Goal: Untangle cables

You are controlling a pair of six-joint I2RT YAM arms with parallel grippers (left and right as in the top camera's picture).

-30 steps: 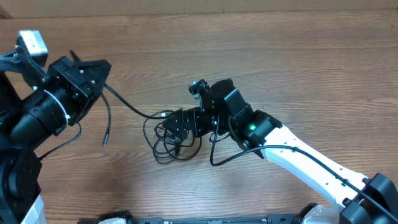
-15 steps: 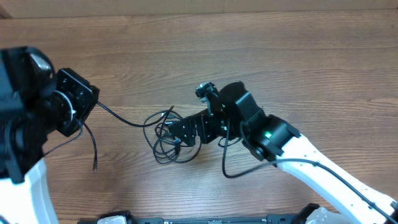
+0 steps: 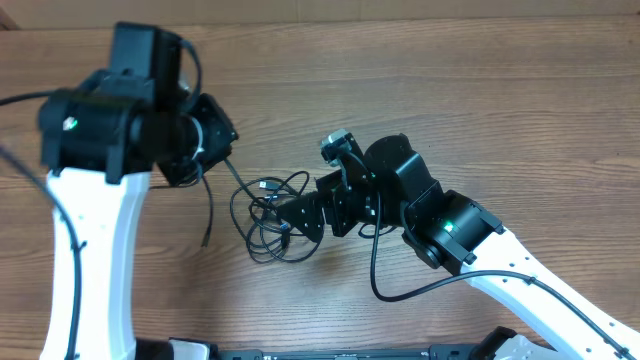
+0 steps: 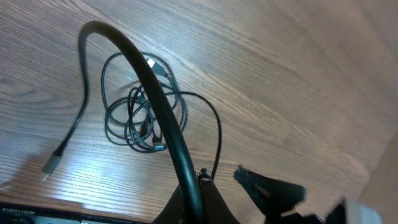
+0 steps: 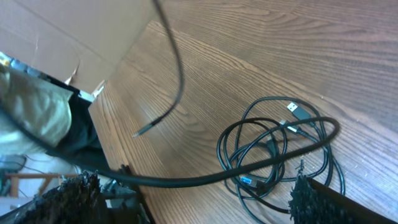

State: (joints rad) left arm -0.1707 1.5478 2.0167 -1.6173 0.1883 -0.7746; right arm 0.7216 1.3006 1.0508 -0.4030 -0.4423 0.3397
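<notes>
The cables lie as a tangled black bundle (image 3: 265, 215) on the wooden table, also in the left wrist view (image 4: 143, 112) and the right wrist view (image 5: 280, 149). My left gripper (image 3: 218, 148) is raised up and left of the bundle. It is shut on one strand (image 4: 155, 93), which arches up and hangs down to a free plug end (image 4: 51, 165). My right gripper (image 3: 290, 212) is well above the bundle's right side with its jaws wide open (image 5: 198, 182). A slack black strand (image 5: 205, 177) crosses between its fingertips without being gripped.
The right arm's own thicker black cable (image 3: 380, 280) loops in the air below its wrist. A cardboard wall (image 5: 81, 31) stands beyond the table's edge in the right wrist view. A dark blurred shape (image 4: 267, 186) sits beside my left fingers.
My left arm has swung from the far left toward the bundle and come down, carrying its strand so the free end now hangs closer to the bundle. The right arm has shifted slightly right.
</notes>
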